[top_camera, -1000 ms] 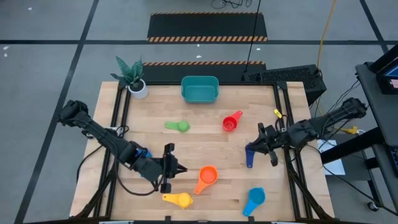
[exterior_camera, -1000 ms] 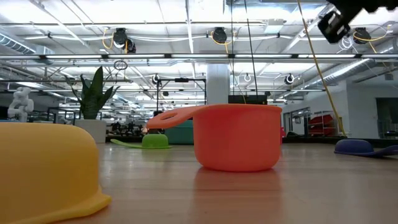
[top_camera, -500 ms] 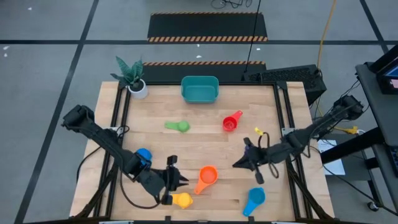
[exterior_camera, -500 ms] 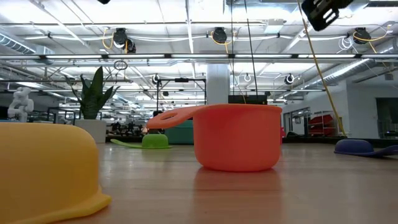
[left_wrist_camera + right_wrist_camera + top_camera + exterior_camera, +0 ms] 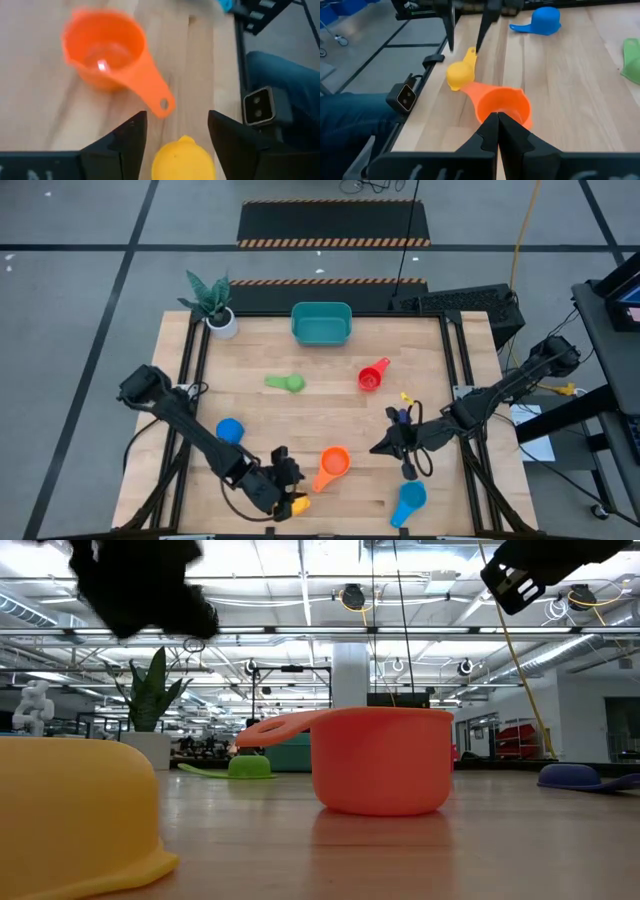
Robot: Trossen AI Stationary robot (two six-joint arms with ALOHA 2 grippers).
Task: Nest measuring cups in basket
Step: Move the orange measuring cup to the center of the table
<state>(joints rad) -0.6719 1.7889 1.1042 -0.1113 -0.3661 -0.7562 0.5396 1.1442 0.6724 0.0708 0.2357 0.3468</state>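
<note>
The yellow cup point(image 5: 296, 503) lies mouth down near the table's near edge; it also shows in the left wrist view point(image 5: 182, 160). My left gripper point(image 5: 287, 482) hangs open just above it, one finger on either side point(image 5: 177, 116), touching nothing. The orange cup point(image 5: 332, 465) stands upright beside it. My right gripper point(image 5: 380, 447) is shut and empty point(image 5: 497, 122), above the table to the right of the orange cup. The navy cup point(image 5: 570, 776) lies on the table, largely hidden under my right arm in the high view. The teal basket point(image 5: 321, 323) stands at the far edge.
A blue cup point(image 5: 230, 430) lies at the left, a green cup point(image 5: 287, 382) and a red cup point(image 5: 372, 375) mid-table, and a light blue cup point(image 5: 408, 502) at the near right. A white plant pot point(image 5: 222, 321) stands at the far left corner.
My left gripper has gone toward the near edge and down, to a place over the yellow cup, uncovering the blue cup behind it. My right gripper has gone toward the table's left and near edge, toward the orange cup. No cup has moved.
</note>
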